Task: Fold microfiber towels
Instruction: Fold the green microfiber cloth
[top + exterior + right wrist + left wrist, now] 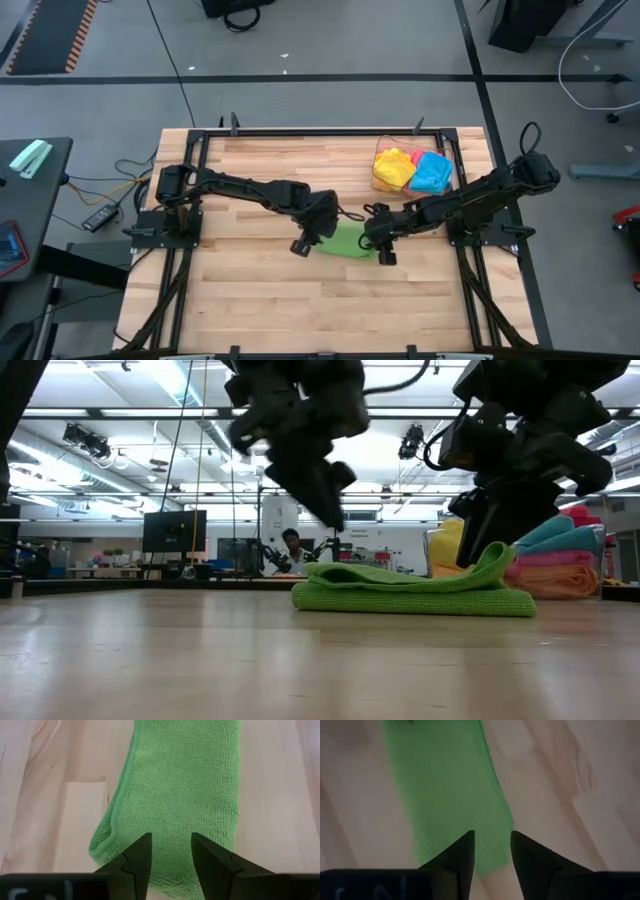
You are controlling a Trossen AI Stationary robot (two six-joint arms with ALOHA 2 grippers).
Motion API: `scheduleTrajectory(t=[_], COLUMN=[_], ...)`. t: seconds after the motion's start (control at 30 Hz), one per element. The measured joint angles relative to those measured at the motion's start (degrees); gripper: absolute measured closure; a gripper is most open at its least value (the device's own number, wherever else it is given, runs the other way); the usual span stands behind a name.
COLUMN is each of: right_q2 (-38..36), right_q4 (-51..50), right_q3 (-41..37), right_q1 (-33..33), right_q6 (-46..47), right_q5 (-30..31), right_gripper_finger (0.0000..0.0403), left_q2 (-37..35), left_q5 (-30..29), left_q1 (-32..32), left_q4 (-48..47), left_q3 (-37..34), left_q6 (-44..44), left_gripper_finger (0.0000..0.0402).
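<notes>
Over green towel (347, 242), both pincers part-open, empty.

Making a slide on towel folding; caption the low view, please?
Folded green towel on the table, left claw and right claw above it.

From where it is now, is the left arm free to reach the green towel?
Probably yes. The left gripper hangs just above the green towel with nothing between them; the right gripper hovers over the towel's other end, clear of that path.
</notes>
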Motion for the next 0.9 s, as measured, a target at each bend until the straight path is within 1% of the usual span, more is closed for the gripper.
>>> scheduleTrajectory(t=[0.13, 0.27, 0.37, 0.67, 0.9], right_q2=[0.0, 0.0, 0.0, 0.0, -0.35], right_q4=[-0.03, -1.04, -2.26, -7.01, -7.02], right_q3=[0.0, 0.0, -0.04, -0.04, 0.99], right_q1=[0.0, 0.0, 0.0, 0.0, 1.03], right_q6=[1.74, 2.06, 2.08, 2.92, -0.55], right_q5=[-0.01, 1.3, 2.8, 2.8, 3.29], right_gripper_finger=[0.0258, 0.0258, 0.0258, 0.0258, 0.0262], left_q2=[1.37, 5.47, 7.3, 7.65, 6.33], left_q5=[0.06, -1.07, -4.15, -4.44, -4.42], left_q1=[0.0, 0.05, 0.51, 1.03, 0.68], left_q4=[7.41, 8.89, 8.92, 5.43, 5.91], left_q3=[0.09, -0.04, -0.04, -0.03, -0.04], left_q6=[-5.14, -5.32, -5.63, -5.25, -3.86], left_gripper_finger=[0.0269, 0.0268, 0.0271, 0.0285, 0.0291])
